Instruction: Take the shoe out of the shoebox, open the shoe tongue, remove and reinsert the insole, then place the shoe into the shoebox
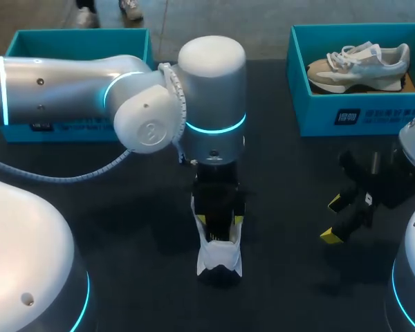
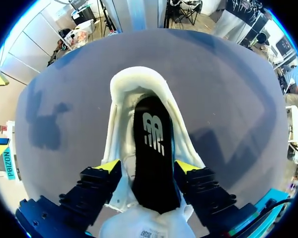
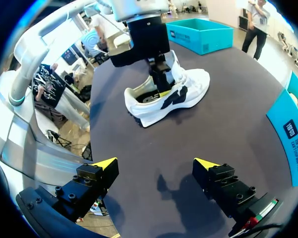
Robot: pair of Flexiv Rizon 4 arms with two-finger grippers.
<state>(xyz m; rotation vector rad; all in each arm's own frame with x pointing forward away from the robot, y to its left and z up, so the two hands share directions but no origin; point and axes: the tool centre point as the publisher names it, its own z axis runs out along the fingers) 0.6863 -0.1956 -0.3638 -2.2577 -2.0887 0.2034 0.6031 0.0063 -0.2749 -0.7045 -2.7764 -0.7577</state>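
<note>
The white shoe stands upright on its sole in the middle of the table, somewhat nearer the near edge. Its long axis runs from near edge to far edge: the heel points at the near edge, the toe at the far edge, hidden in the head view under the left arm.

The upper is white with black panels on the side, over a white sole. The padded collar gapes wide. Inside lies one black insole with a white logo, running lengthwise along the shoe. The white tongue shows below the gripper's base, label side up.

The left gripper comes straight down onto the shoe's opening and sits astride the insole, narrower in spread than the other gripper. It does not clamp the insole.

The right gripper hangs above bare table near the right edge, well apart from the shoe, its fingers spread wide and holding nothing.

There are two teal boxes: one at the far left corner, partly behind the left arm, and one at the far right corner. There are two shoes: the second, beige and grey with white laces, lies in the right box, its length along the far edge.
</note>
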